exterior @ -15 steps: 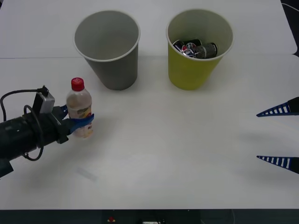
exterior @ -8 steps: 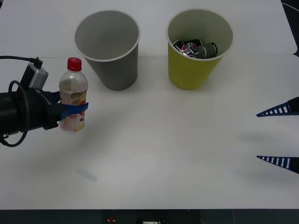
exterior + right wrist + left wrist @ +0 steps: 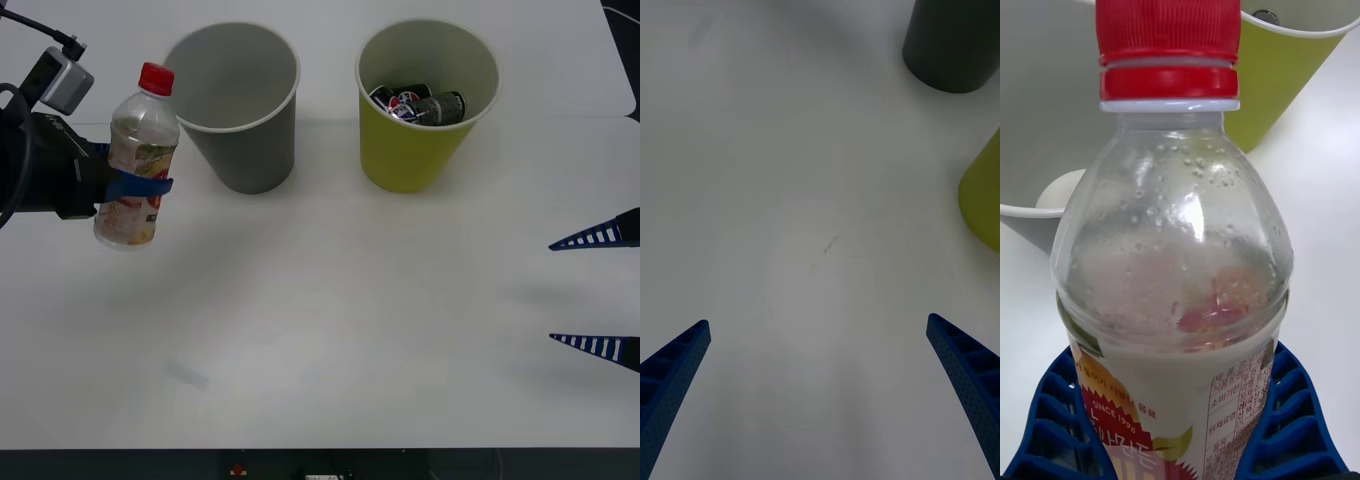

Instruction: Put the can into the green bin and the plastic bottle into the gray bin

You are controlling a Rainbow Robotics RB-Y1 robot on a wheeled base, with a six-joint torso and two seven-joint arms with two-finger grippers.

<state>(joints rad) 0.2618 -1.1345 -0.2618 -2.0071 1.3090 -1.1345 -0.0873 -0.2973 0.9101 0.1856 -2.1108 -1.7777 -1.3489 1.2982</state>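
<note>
Left gripper [image 3: 135, 188] is clenching the plastic bottle [image 3: 135, 160] upright, off the worktop [image 3: 330, 320], just left of the gray bin [image 3: 232, 100]; right gripper [image 3: 598, 292] is waiting, released.

On the plastic bottle [image 3: 1172, 300] held in my left gripper [image 3: 1176, 427], the label reads "SINCE 1996" beside large Korean letters I cannot make out; the fine print beside it is too small to read.

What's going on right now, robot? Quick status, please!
Left claw shut on the plastic bottle, lifted beside the gray bin. Right claw open, idle at table's right. Cans in the green bin. Nothing in the way.
</note>
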